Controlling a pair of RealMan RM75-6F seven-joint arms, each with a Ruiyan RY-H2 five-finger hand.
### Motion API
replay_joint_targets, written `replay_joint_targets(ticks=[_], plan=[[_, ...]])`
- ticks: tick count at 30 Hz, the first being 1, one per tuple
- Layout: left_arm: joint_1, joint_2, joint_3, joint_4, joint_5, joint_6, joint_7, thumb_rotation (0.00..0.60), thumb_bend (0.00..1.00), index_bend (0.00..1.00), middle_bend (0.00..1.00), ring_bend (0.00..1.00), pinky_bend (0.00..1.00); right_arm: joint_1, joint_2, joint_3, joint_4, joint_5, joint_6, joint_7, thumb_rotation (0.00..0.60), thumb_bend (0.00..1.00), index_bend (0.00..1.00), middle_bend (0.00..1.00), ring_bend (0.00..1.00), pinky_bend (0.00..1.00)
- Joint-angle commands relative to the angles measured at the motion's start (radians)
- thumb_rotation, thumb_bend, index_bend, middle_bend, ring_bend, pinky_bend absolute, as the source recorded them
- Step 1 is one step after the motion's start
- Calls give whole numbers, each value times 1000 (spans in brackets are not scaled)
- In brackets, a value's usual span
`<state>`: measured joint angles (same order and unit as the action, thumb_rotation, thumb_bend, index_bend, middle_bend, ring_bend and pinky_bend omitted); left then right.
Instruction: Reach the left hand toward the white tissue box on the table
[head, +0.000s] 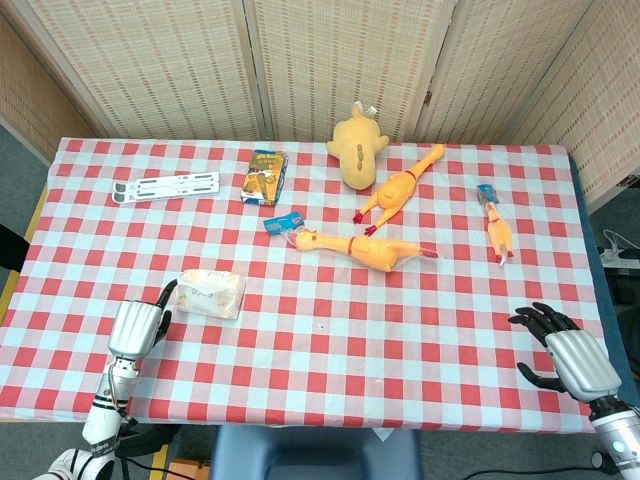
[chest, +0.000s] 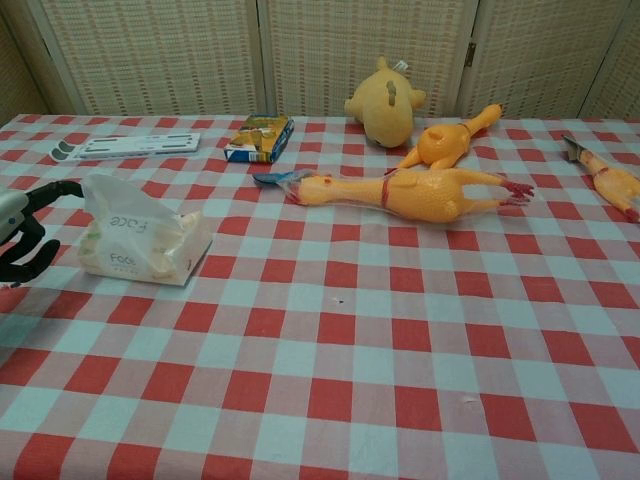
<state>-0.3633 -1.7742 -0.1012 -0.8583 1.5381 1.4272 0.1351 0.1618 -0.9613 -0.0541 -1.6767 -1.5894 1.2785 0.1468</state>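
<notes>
1. Tissue box (head: 211, 293) sits on the checked table (head: 330, 380) toward my left side, near the front half, lying flat with a tissue (chest: 112, 196) standing up out of its top, as the chest view shows
2. My left hand (head: 134, 327) is low over the table just beside the box's left end, fingers mostly curled and empty; one fingertip points toward the box and looks close to the tissue in the chest view, but I cannot tell whether it touches
3. I judge the reach to be nearly complete: the hand is next to the box rather than well apart from it, and only a short closing move toward the box remains, if contact is wanted at all
4. My right hand (head: 565, 355) hovers near the far right front edge of the table, fingers apart, holding nothing, well away from the box and playing no part here
5. Rubber chickens (head: 365, 247), a yellow plush toy (head: 356, 150), a small blue carton (head: 264, 176) and a white strip (head: 167, 186) lie farther back, none of them between my left hand and the box, so the path looks free
</notes>
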Motion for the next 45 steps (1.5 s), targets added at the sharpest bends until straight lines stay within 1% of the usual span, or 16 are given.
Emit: replay_joint_targets(ticks=[1, 5, 13, 19, 21, 26, 35, 36, 37, 38, 39, 40, 41, 42, 45], plan=[[1, 0, 3, -6, 1, 5, 8, 600, 547, 199, 881, 933, 917, 4, 4, -2, -8, 8, -11, -10, 600, 234, 245, 155, 68, 190], [0, 0, 2, -10, -6, 6, 20, 600, 546, 196, 882, 933, 917, 6, 9, -2, -16, 16, -18, -19, 600, 234, 245, 156, 68, 191], [-38, -7, -32, 2, -31, -23, 21, 600, 546, 124, 872, 933, 914, 6, 12, -2, -20, 20, -20, -23, 600, 234, 245, 157, 70, 193], [-60, -12, -42, -6, -34, -23, 36, 600, 546, 22, 862, 933, 911, 8, 16, -3, -23, 22, -26, -22, 600, 234, 246, 157, 71, 194], [-64, -13, -44, -11, -34, -20, 39, 600, 547, 3, 860, 933, 911, 9, 17, -3, -24, 23, -28, -22, 600, 234, 245, 157, 71, 194], [-76, -22, -51, -6, -29, 2, 42, 600, 548, 0, 856, 933, 911, 10, 20, -4, -26, 26, -31, -23, 600, 234, 245, 157, 71, 195], [-93, -35, -61, 9, -32, 9, 44, 600, 547, 1, 847, 933, 911, 13, 23, -6, -29, 26, -39, -25, 600, 234, 245, 157, 71, 195], [-95, -38, -62, 14, -32, 11, 43, 600, 547, 34, 850, 933, 912, 13, 24, -6, -29, 26, -40, -25, 600, 234, 245, 157, 71, 195], [-98, -41, -60, 23, -32, 10, 43, 600, 547, 133, 858, 934, 914, 14, 24, -6, -29, 26, -42, -25, 600, 234, 245, 157, 71, 196], [-103, -44, -51, 37, -20, 8, 35, 600, 548, 276, 870, 937, 917, 15, 26, -6, -30, 29, -44, -24, 600, 234, 245, 157, 71, 196], [-105, -48, -47, 51, -14, 13, 22, 600, 551, 471, 884, 940, 920, 15, 26, -5, -31, 31, -46, -24, 600, 234, 245, 157, 71, 196], [-105, -53, -44, 65, -11, 18, 11, 600, 554, 633, 897, 943, 924, 16, 27, -5, -31, 32, -47, -24, 600, 234, 245, 158, 71, 196], [-106, -59, -40, 82, -8, 20, 1, 600, 558, 677, 902, 945, 925, 16, 28, -5, -32, 33, -48, -24, 600, 234, 245, 158, 71, 196], [-106, -62, -38, 91, -8, 20, -3, 600, 566, 689, 907, 946, 927, 16, 28, -4, -32, 33, -48, -24, 600, 234, 245, 158, 71, 196], [-107, -65, -36, 108, -4, 32, -12, 600, 599, 690, 911, 949, 928, 17, 28, -4, -33, 36, -50, -24, 600, 234, 246, 160, 74, 197]])
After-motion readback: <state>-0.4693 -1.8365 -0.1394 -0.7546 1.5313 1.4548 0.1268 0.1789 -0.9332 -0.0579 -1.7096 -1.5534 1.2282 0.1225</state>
